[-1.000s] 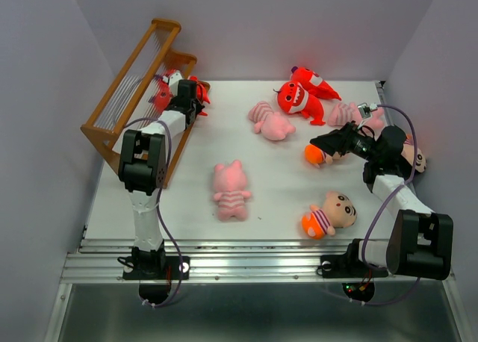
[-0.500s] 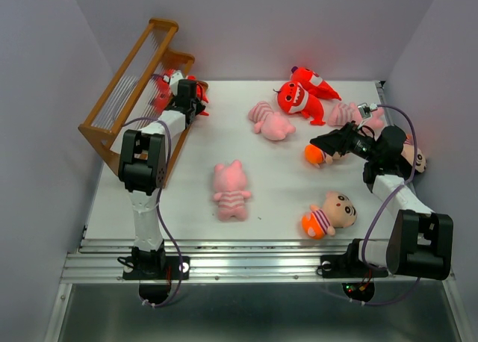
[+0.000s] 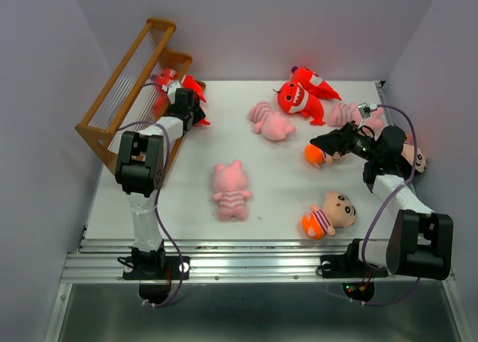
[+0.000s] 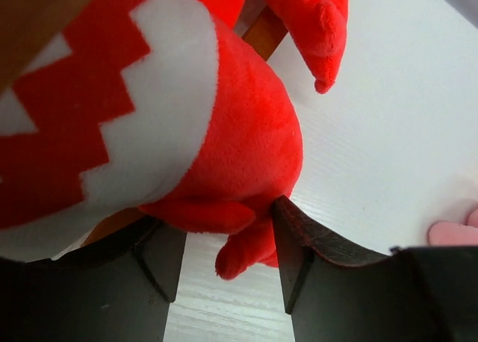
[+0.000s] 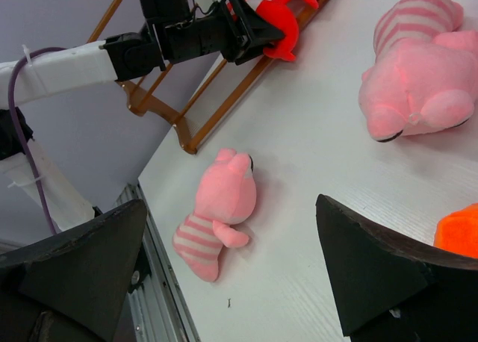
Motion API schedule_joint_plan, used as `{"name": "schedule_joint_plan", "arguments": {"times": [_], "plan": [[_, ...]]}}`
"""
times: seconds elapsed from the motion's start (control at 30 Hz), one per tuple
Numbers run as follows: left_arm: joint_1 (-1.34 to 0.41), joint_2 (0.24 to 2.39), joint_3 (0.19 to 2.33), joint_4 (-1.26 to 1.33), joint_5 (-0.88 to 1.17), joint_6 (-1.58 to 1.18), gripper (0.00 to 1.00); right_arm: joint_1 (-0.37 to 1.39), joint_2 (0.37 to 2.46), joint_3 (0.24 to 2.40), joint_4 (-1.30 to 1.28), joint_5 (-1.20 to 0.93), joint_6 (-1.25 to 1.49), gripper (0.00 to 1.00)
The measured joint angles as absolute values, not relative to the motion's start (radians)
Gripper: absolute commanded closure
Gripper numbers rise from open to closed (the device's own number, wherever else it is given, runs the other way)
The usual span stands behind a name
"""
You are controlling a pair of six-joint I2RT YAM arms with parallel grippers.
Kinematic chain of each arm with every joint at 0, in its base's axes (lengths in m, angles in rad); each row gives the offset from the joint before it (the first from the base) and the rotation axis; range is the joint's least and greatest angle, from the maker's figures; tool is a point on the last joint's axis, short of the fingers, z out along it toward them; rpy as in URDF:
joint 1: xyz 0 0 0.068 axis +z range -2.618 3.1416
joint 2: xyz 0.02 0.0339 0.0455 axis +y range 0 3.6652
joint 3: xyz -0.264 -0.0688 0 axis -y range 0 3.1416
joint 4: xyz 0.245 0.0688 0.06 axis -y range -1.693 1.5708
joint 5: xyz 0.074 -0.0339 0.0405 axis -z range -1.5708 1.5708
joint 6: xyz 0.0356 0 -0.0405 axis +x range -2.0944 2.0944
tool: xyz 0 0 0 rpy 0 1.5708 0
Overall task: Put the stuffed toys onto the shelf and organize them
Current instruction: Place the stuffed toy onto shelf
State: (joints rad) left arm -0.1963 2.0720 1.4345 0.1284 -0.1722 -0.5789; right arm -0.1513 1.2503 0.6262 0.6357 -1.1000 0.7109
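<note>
- Step in hand: setting a red monster point(image 4: 224, 133) on the shelf point(image 3: 128, 81), upper left of the top view.
- My left gripper point(image 4: 224, 245) stands half open, the toy's foot between the fingers, unpinched (it seems to rest on the lowest tier).
- My right gripper point(image 5: 224, 278) gapes wide, empty, beside the boy doll point(image 3: 314, 155) at right.
- Next, I judge: back the left out straight, without snagging plush.
</note>
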Motion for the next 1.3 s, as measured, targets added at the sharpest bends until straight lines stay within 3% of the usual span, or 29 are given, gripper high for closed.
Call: {"name": "schedule_joint_plan", "arguments": {"times": [0.37, 0.93, 1.3], "plan": [[-0.207, 2.001, 1.396, 0.110, -0.149, -0.518, 0.34, -0.151, 1.250, 0.626, 0.636, -1.100, 0.711, 0.00], [-0.260, 1.947, 1.350, 0.126, -0.131, -0.432, 0.33, -0.162, 1.250, 0.626, 0.636, -1.100, 0.710, 0.00], [-0.374, 1.958, 1.359, 0.079, -0.292, -0.421, 0.33, -0.162, 1.250, 0.626, 0.636, -1.100, 0.708, 0.00]]}}
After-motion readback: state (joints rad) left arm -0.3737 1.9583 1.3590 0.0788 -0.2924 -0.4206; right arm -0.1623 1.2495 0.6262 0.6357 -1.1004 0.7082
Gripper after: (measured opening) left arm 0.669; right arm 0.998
